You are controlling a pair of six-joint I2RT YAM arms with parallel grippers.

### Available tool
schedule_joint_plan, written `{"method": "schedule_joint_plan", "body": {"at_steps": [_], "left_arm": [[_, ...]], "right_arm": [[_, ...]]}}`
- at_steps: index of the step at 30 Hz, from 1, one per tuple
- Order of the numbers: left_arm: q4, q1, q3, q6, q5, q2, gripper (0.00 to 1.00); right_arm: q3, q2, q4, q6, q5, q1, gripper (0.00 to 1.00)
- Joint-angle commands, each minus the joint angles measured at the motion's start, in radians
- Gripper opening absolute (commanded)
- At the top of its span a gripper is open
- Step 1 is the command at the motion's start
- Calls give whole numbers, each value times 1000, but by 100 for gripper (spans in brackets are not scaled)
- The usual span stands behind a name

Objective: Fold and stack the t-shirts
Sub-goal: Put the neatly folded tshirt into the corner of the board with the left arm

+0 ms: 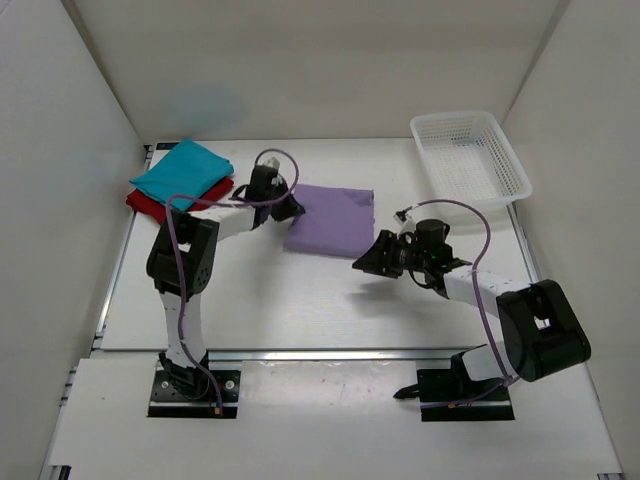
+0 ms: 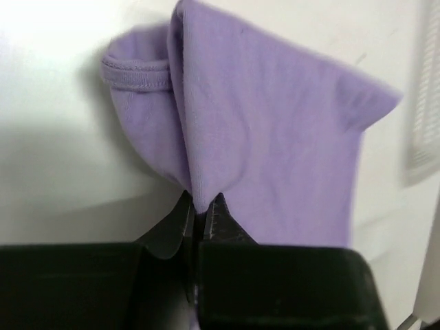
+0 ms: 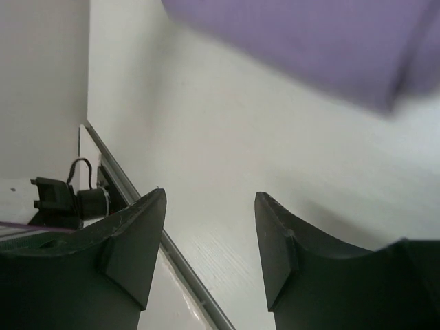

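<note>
- The lavender shirt [image 1: 332,220] lies folded near the middle of the table [image 1: 300,310], a little toward 12 o'clock; the left wrist view shows a hemmed opening at its 10 o'clock corner
- The left gripper [image 1: 289,209] sits at that shirt's 9 o'clock edge; its jaws are pinched tight on a ridge of the lavender cloth
- The right gripper [image 1: 366,262] hangs at the shirt's 5 o'clock, apart from it; its jaws stand parted, holding nothing
- The teal shirt [image 1: 185,172] lies folded on the red shirt [image 1: 143,203] at 10 o'clock; the white mesh basket [image 1: 520,182] stands at 2 o'clock
</note>
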Motion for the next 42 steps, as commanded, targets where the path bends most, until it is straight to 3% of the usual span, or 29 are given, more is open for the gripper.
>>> {"method": "schedule_joint_plan", "body": {"at_steps": [1,6,9,11,15,16,18,19,21,25,30,35,39,40,42], "left_arm": [[-205,19,275,81,-22,29,0],[-478,88,857,191,-7,157,0],[-575,183,1054,192,24,204,0],[-563,261,1073,173,59,187,0],[-459,462,873,92,105,77,0],[-411,511,764,63,111,56,6],[-286,628,586,-20,134,-13,35],[-252,651,467,-37,147,-49,45],[-144,734,302,-109,174,-93,98],[-52,855,61,-184,190,-217,99],[-50,900,-71,-166,139,-346,99],[-64,817,-181,-109,121,-472,99],[-63,634,-269,-27,86,-572,99],[-69,568,-287,6,78,-587,99],[-83,451,-321,58,27,-629,99]], "right_arm": [[-90,-52,95,21,17,-23,53],[-122,-58,91,22,14,-51,51],[-104,-26,86,19,-1,-47,51],[-89,-12,82,18,-9,-34,51],[-59,21,52,-4,-29,4,51],[-53,29,57,-5,-34,9,51],[-65,32,68,5,-44,21,52],[-61,34,72,1,-49,25,51],[-64,43,72,-1,-60,34,51],[-85,40,72,-7,-72,35,51],[-166,-17,88,-1,-60,46,51],[-225,-93,28,-38,29,80,51],[-228,-166,-61,-89,153,139,49],[-219,-187,-93,-109,190,161,98],[-214,-199,-126,-134,230,192,99]]}}
